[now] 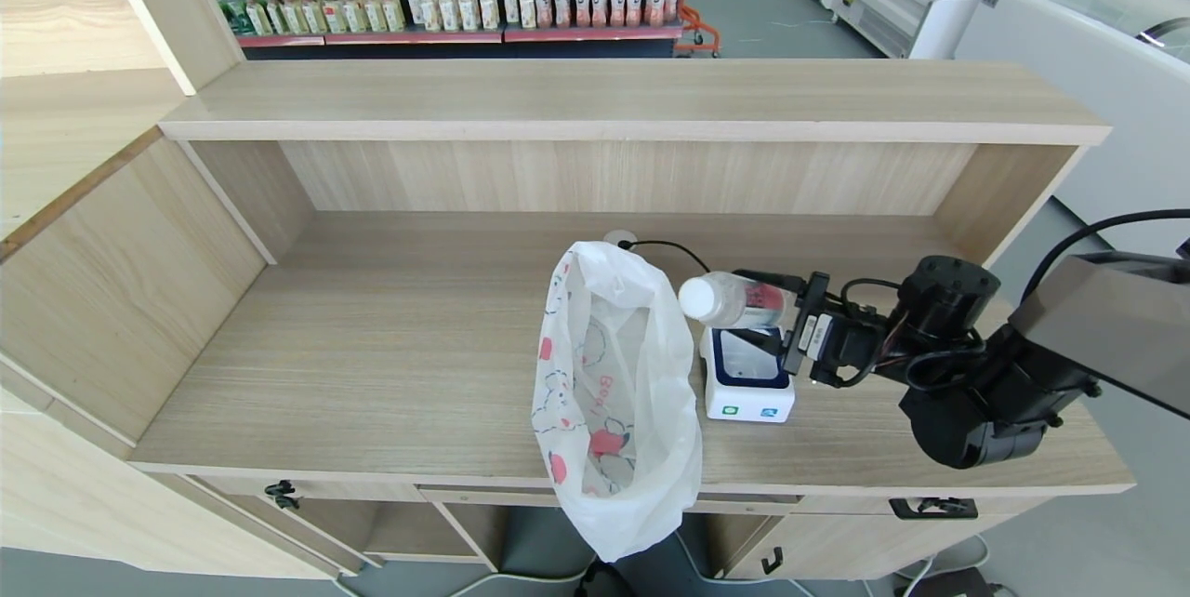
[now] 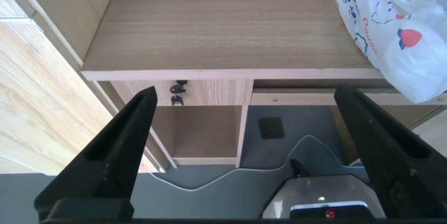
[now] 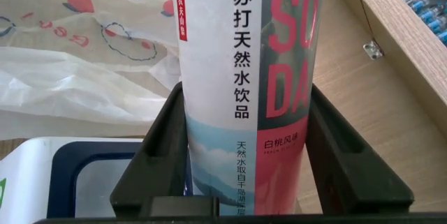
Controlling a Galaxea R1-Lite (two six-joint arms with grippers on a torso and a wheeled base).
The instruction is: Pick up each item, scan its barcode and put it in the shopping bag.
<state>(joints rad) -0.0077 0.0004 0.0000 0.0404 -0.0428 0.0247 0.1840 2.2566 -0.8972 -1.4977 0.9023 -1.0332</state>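
My right gripper is shut on a bottle with a white cap and a white, grey and pink label. The bottle lies sideways in the air just above the white barcode scanner, its cap toward the shopping bag. In the right wrist view the bottle sits clamped between the black fingers, over the scanner and beside the bag. The white bag with red prints stands open on the counter, drooping over the front edge. My left gripper hangs open higher than the counter top, out past its front edge, holding nothing.
The wooden counter has a raised back wall and side walls. A black cable runs from the back toward the scanner. In the left wrist view the bag hangs past the counter edge.
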